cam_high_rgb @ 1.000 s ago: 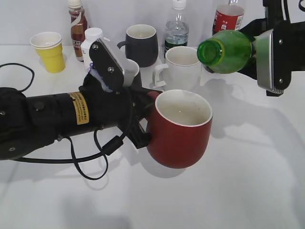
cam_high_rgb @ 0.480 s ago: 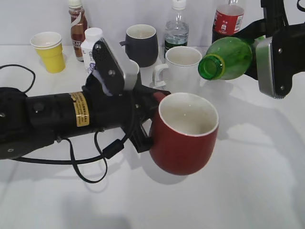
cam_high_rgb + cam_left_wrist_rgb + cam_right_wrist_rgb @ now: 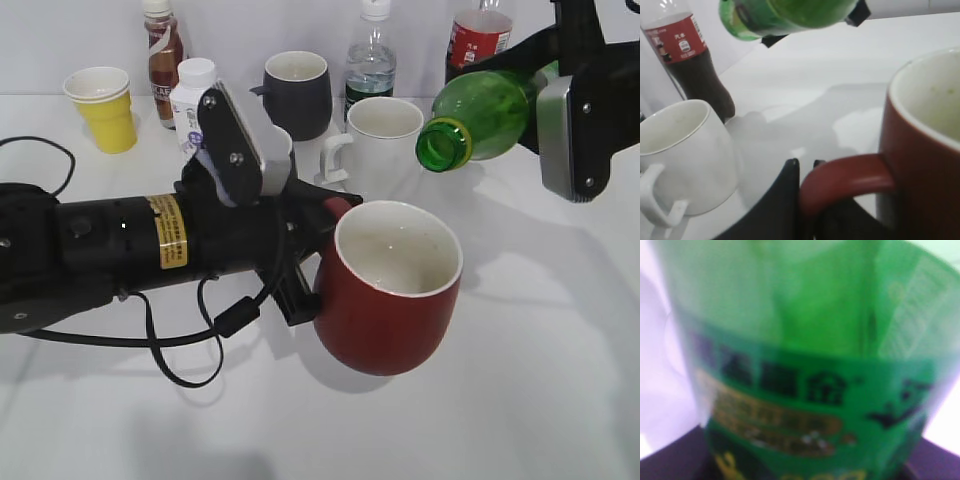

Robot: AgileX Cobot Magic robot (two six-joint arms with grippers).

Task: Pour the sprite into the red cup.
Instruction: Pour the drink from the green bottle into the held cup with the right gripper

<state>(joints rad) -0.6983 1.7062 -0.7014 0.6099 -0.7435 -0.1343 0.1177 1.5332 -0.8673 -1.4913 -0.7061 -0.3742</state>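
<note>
The red cup (image 3: 390,290) has a white inside and is held tilted above the table by its handle (image 3: 840,180). My left gripper (image 3: 305,255) is shut on that handle; the black jaws (image 3: 807,172) pinch it in the left wrist view. The sprite (image 3: 480,115), a green uncapped bottle, lies nearly level in the air with its open mouth pointing left and a little down, above and just behind the cup's rim. It also shows in the left wrist view (image 3: 790,12). My right gripper (image 3: 555,100) is shut on the bottle's body, whose green label fills the right wrist view (image 3: 800,380).
A white mug (image 3: 375,140) stands just behind the red cup. Behind it stand a dark mug (image 3: 297,92), a clear water bottle (image 3: 370,60) and a cola bottle (image 3: 478,38). A yellow paper cup (image 3: 102,105), a brown bottle (image 3: 162,55) and a white bottle (image 3: 192,95) stand at back left.
The red cup has moved right and slightly down toward the bottle. The sprite has tipped, its mouth dropping lower and pointing more at the cup.
</note>
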